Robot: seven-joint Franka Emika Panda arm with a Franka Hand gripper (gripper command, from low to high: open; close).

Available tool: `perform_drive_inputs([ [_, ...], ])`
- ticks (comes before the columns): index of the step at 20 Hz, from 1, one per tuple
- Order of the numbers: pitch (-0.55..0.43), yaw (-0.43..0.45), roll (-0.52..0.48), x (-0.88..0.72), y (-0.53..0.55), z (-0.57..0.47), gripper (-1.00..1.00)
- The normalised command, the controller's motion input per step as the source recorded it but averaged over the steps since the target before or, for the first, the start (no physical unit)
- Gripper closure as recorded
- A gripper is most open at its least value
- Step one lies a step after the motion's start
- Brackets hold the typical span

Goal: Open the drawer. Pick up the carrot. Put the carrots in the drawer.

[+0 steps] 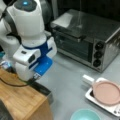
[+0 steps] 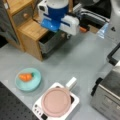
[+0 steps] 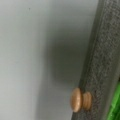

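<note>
The grey drawer (image 2: 50,43) stands partly pulled out of the wooden cabinet (image 2: 30,30), with its dark inside showing. In a front view the drawer (image 1: 42,89) juts out below my wrist. My gripper (image 1: 35,79) hangs right over the drawer's front edge, and its fingers are hidden by the hand. The wrist view shows the drawer front (image 3: 100,62) close up with its round wooden knob (image 3: 80,100); no fingers appear there. The orange carrot (image 2: 26,77) lies in a teal bowl (image 2: 28,86), well away from the gripper.
A steel toaster oven (image 1: 87,37) stands at the back. A pink pan (image 2: 56,102) sits on a white stove (image 2: 37,108) beside the bowl. Something green (image 3: 115,105) shows inside the drawer. A second small drawer (image 2: 23,15) sits higher on the cabinet.
</note>
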Motion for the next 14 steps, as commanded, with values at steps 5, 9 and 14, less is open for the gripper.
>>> perform_drive_inputs([
  [5, -0.068, 0.021, -0.024, -0.04, -0.07, -0.16, -1.0],
  [9, -0.091, 0.011, -0.019, -0.06, -0.07, -0.2, -1.0],
  [14, -0.125, 0.008, 0.006, -0.08, -0.05, -0.25, -1.0],
])
